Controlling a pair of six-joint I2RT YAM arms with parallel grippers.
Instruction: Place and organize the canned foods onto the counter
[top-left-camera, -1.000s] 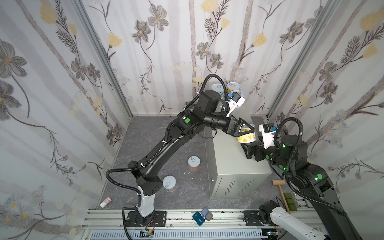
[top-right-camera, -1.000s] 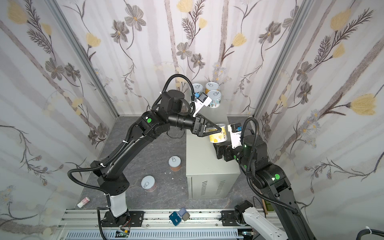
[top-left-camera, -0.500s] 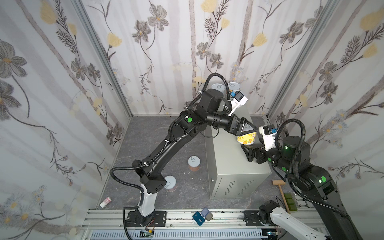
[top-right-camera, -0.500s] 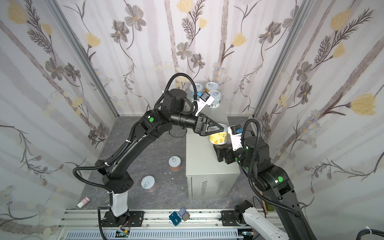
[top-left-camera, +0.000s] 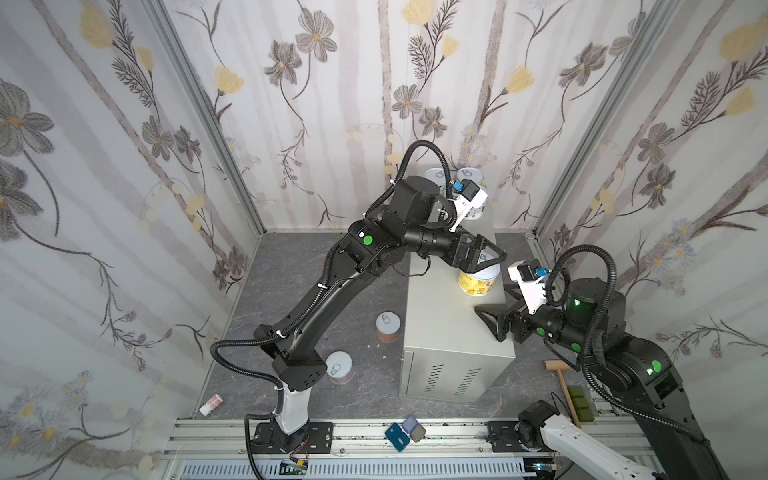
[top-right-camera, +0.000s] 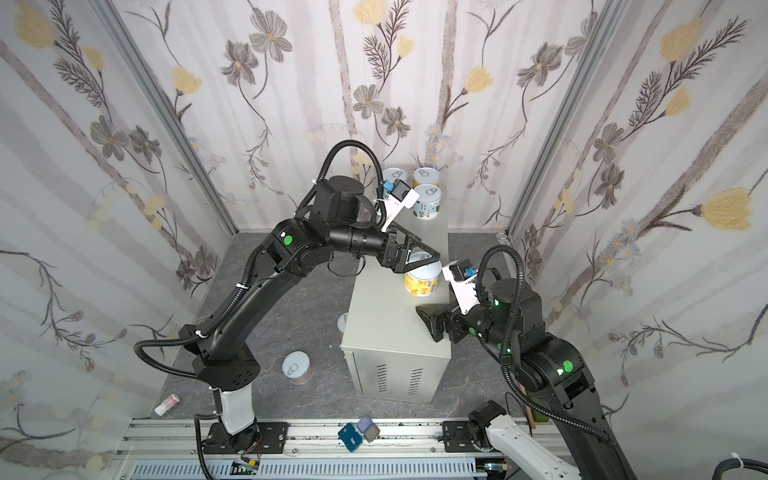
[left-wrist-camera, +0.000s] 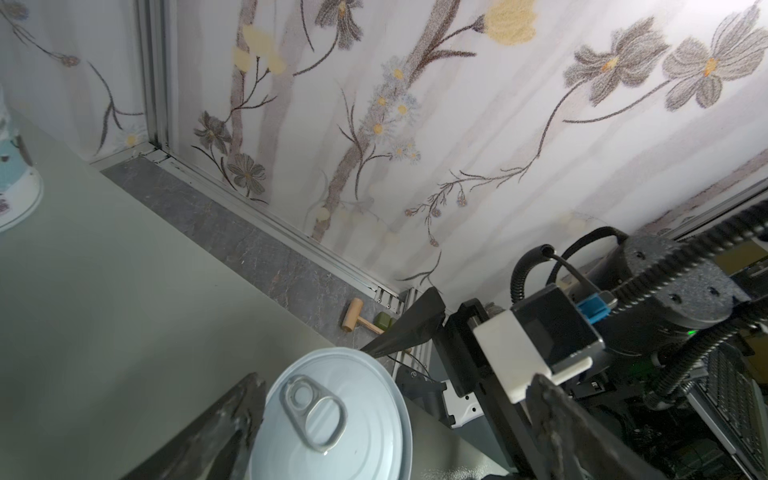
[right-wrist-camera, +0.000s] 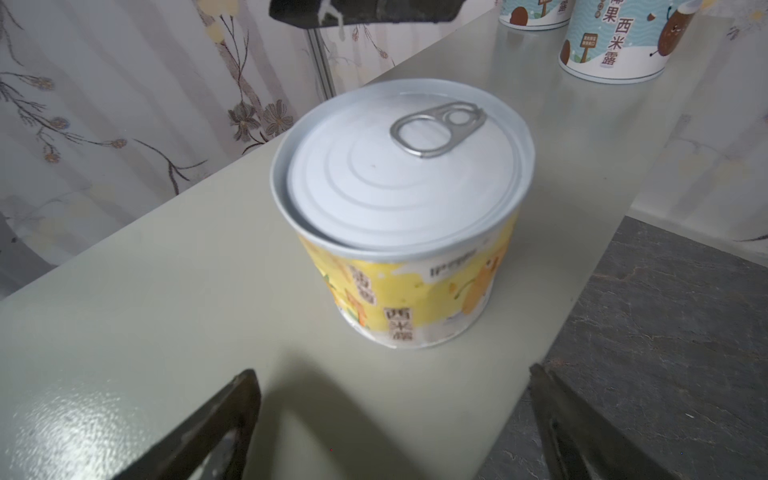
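A yellow-labelled can (top-left-camera: 478, 283) stands upright on the grey cabinet's tabletop (top-left-camera: 440, 324), near its right edge. The left pincer (top-left-camera: 488, 258) hangs spread just above the can's top, gripping nothing. The right pincer (top-left-camera: 487, 323), also spread and empty, sits on the can's near side. At the far end stand three cans (top-right-camera: 428, 202). Left of the cabinet, two cans (top-left-camera: 388, 327) stand on the floor (top-left-camera: 291, 266).

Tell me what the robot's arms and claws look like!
The left arm and right arm are chunky and black, with round green dots on the joints and ribbed black cables. Each arm's bottom piece is white. The left claw and right claw each have two dark, pointed triangle fingers. By each claw sits a white bracket with a black camera and blue plug.
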